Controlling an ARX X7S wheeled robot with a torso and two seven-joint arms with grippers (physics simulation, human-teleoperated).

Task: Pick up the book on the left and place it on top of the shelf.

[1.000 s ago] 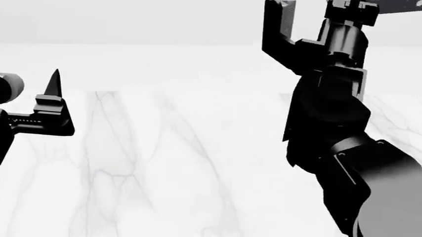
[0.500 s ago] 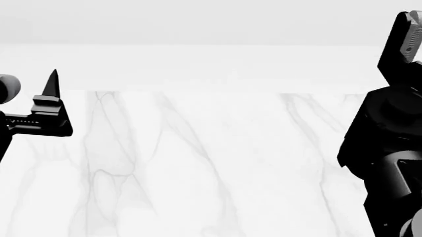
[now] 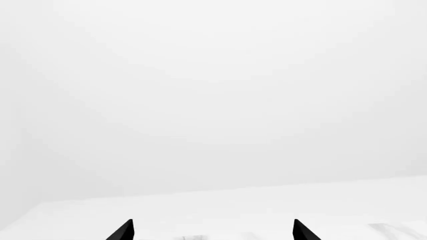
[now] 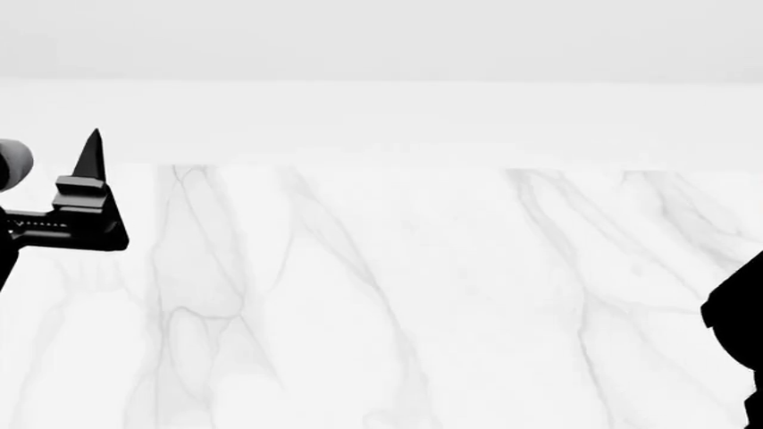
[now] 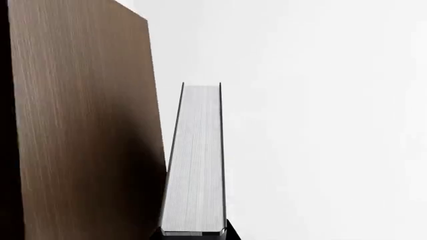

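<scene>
In the right wrist view my right gripper (image 5: 194,236) is shut on the book (image 5: 195,165). The book has thin dark covers and white page edges and points straight away from the jaws. The brown wooden shelf (image 5: 80,125) shows as a flat panel right beside the book; I cannot tell whether they touch. In the head view only a dark part of the right arm (image 4: 739,331) shows at the right edge. The book and the shelf are out of that view. My left gripper (image 4: 74,192) hovers at the left, open and empty, as the left wrist view (image 3: 212,232) also shows.
A white marble table (image 4: 381,295) with grey veins fills the head view, with a plain white wall behind it. A strip of the table (image 3: 373,231) shows in the left wrist view. No other objects show.
My right arm has swung to the right and almost wholly out of the head view. The left gripper has barely moved.
</scene>
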